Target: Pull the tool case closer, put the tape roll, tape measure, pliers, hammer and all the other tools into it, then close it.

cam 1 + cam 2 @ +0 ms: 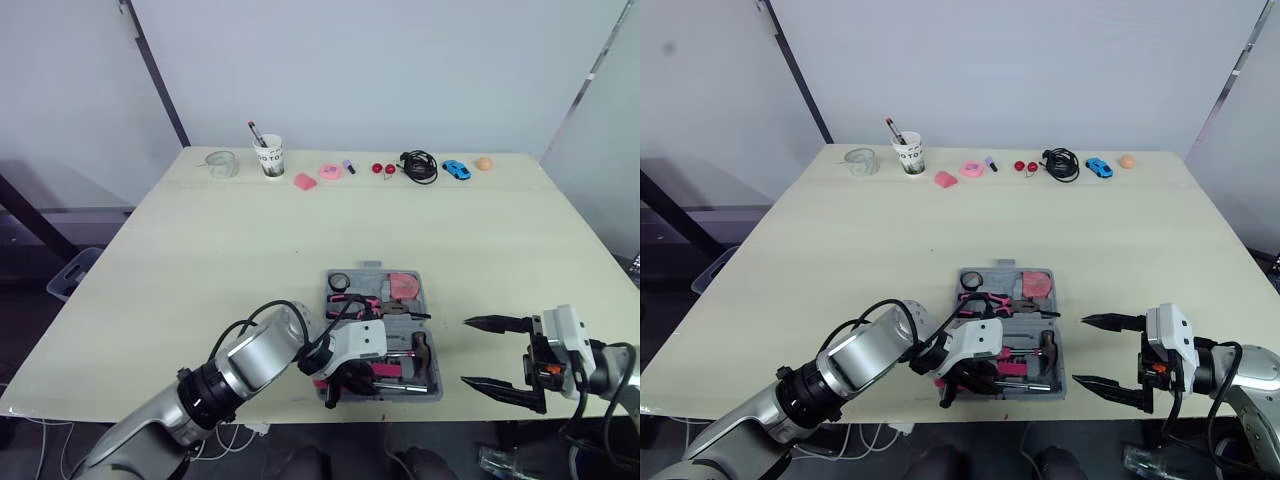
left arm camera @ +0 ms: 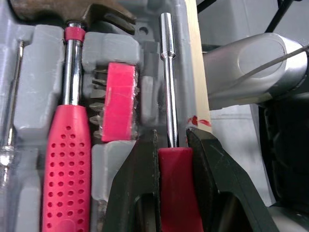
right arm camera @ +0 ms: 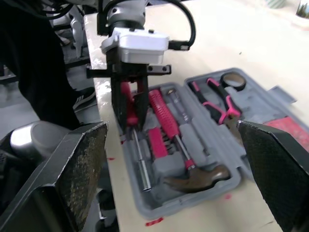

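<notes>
The grey tool case [image 1: 436, 358] lies open near the table's front edge. In it lie a pink-handled hammer [image 2: 72, 145], a pink bit holder [image 2: 119, 101], pliers [image 3: 212, 99] and a tape roll [image 3: 232, 79]. My left gripper [image 2: 171, 140] is shut on the pink handle of a nut driver [image 3: 130, 104], whose steel shaft [image 2: 167, 72] lies in the case's front slot by the table edge. The left gripper [image 1: 345, 385] sits over the case's front left corner. My right gripper [image 1: 467, 352] hovers open to the right of the case, with nothing between its fingers.
Along the table's far edge stand a glass jar [image 1: 221, 164], a paper cup with a pen [image 1: 269, 155], pink bits [image 1: 305, 181], a black cable [image 1: 418, 166], a blue toy car [image 1: 457, 169] and an orange ball [image 1: 484, 163]. The case lies close to the front edge.
</notes>
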